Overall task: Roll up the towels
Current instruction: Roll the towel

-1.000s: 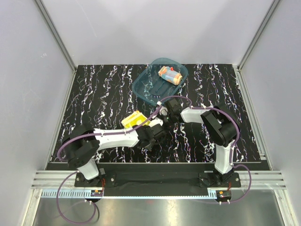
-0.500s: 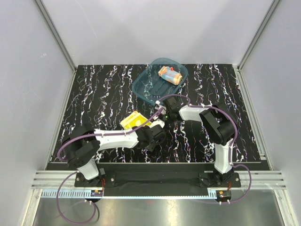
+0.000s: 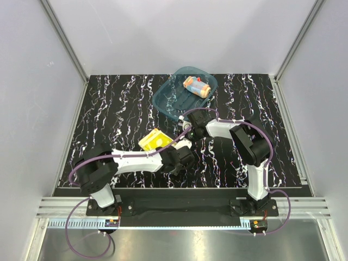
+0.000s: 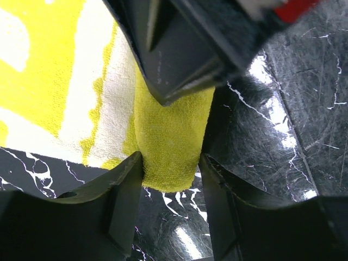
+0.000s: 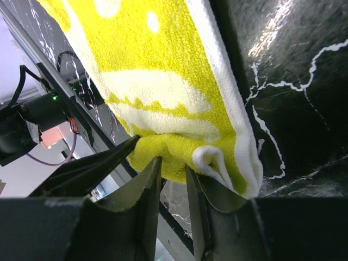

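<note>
On the black, white-veined table [image 3: 119, 109], the two arms reach in from the near edge and meet just left of the middle. The left arm [image 3: 136, 160] lies low and stretches rightward. The right arm [image 3: 247, 144] bends back to the left over the table.

At the far middle sits the teal tub [image 3: 173, 102], its near edge right by the right arm's end.

The yellow towel [image 3: 155, 140] lies flat on the table in front of the tub, nearer the left arm. Its right corner goes under the two wrists. It is bright yellow with pale shapes and it is not rolled.

The dotted towel [image 3: 196, 86] lies rolled up inside the tub, at the far right end.

The left gripper [image 4: 171, 163] has its jaws about half apart around a thick yellow fold at the towel's edge. The fold fills the gap and touches both fingers [image 4: 126, 190]. I cannot tell whether they press it.

The right gripper [image 5: 174, 168] has narrow jaws slightly open at a bunched bit of the same yellow towel. The cloth is drawn up off the table there, and a curled white hem shows just beside the right-hand finger. In the left wrist view its dark body hangs just above the fold.
</note>
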Controlling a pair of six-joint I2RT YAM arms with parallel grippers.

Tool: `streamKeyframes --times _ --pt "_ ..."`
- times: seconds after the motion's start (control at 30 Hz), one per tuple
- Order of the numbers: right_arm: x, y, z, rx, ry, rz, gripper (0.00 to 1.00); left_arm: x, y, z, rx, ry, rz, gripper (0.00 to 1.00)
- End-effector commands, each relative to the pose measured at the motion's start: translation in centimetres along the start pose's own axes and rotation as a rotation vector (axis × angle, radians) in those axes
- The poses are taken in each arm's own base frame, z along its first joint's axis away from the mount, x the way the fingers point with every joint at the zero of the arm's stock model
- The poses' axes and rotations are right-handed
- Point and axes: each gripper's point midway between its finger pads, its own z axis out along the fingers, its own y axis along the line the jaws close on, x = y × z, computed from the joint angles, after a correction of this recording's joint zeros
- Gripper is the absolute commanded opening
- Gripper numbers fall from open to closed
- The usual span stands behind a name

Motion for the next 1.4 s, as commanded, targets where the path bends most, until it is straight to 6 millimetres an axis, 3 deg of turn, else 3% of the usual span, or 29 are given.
streamKeyframes --times 0.0,0.4,0.7,0.87,1.37 --pt "-0.5 -3.6 0.3 0.119 -0.01 -0.006 0.33 3.7 0.7 1.1 -0.04 0.104 0.08 0.48" --pt "-0.6 -3.9 -0.2 0.124 -0.003 -0.011 0.34 3.7 0.1 1.4 -0.041 0.106 0.114 0.22" --pt "-0.8 -5.2 -2.3 0.162 -0.03 0.015 0.43 3.2 -3.4 -0.1 0.19 0.089 0.071 0.12" --pt "-1.7 -5.8 -3.4 0.215 -0.053 0.033 0.47 2.6 -4.5 -0.8 0.261 0.066 0.044 0.09" --pt "-3.7 -7.8 -5.7 0.325 -0.097 0.109 0.48 3.0 -5.1 -3.1 0.396 0.011 0.012 0.06"
